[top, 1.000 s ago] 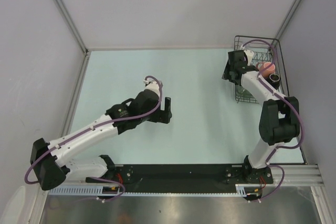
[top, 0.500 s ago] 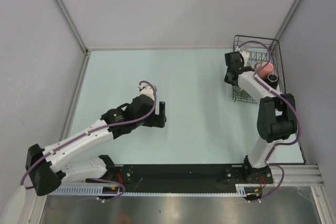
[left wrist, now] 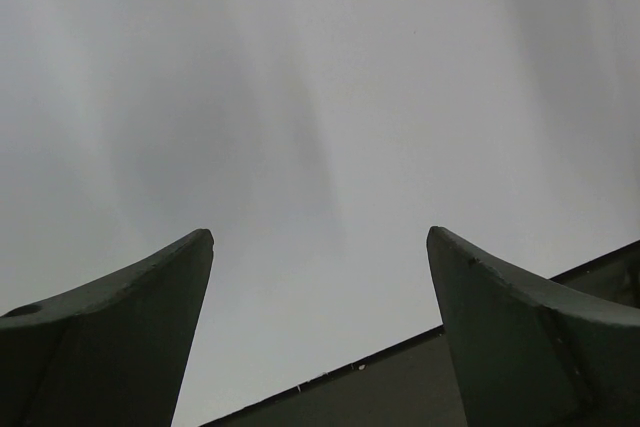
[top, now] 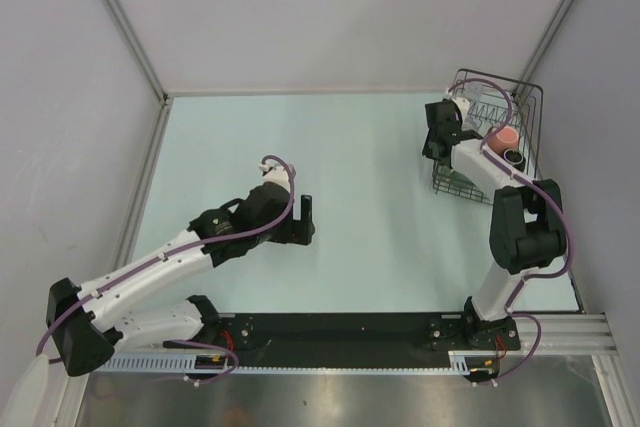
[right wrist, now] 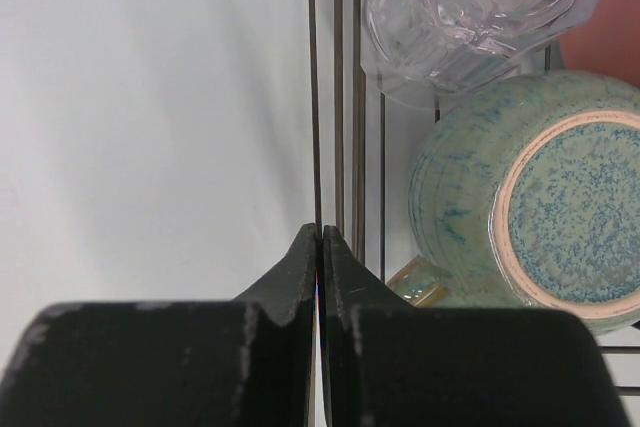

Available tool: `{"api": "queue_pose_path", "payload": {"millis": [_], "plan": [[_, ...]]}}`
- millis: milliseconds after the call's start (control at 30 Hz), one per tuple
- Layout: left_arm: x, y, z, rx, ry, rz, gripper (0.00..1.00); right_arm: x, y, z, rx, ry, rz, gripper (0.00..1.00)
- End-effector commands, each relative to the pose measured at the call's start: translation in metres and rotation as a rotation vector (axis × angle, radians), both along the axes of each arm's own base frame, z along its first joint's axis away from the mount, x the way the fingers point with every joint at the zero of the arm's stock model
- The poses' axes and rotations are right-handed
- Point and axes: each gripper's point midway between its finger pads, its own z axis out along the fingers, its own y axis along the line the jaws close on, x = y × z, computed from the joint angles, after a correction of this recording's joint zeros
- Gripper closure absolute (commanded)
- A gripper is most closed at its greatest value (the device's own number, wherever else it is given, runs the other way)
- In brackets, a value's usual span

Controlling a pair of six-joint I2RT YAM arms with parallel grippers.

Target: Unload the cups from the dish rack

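The dish rack, a black wire basket, stands at the far right of the table and sits askew. A salmon-pink cup and a dark pale-rimmed cup lie in it. My right gripper is at its left side. In the right wrist view that gripper is shut on a thin rim wire of the rack. Just right of it lie a sage-green mug upside down and a clear glass tumbler. My left gripper hangs open over mid-table, nothing between its fingers.
Grey walls close in the pale green table at the back and on both sides. The rack stands close to the right wall. The black base rail runs along the near edge.
My right gripper has shut onto the rack's side wire, and the rack's near left corner has shifted left so the rack now sits skewed. My left arm drew back slightly towards the left.
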Motion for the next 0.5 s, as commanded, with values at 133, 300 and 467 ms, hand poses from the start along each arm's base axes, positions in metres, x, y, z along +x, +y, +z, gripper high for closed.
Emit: {"api": "queue_pose_path", "payload": {"millis": [133,300,467], "plan": [[0.003,0.006,0.005,-0.019,-0.015,0.043,0.07,-0.031,0.012,-0.01,0.03,0.066,0.005,1.0],[0.004,0.01,0.009,-0.021,-0.03,0.068,0.07,-0.046,0.041,-0.015,0.028,0.085,0.074,1.0],[0.006,0.014,0.013,-0.011,-0.046,0.084,0.07,-0.06,0.065,-0.009,0.04,0.071,0.095,1.0]]}}
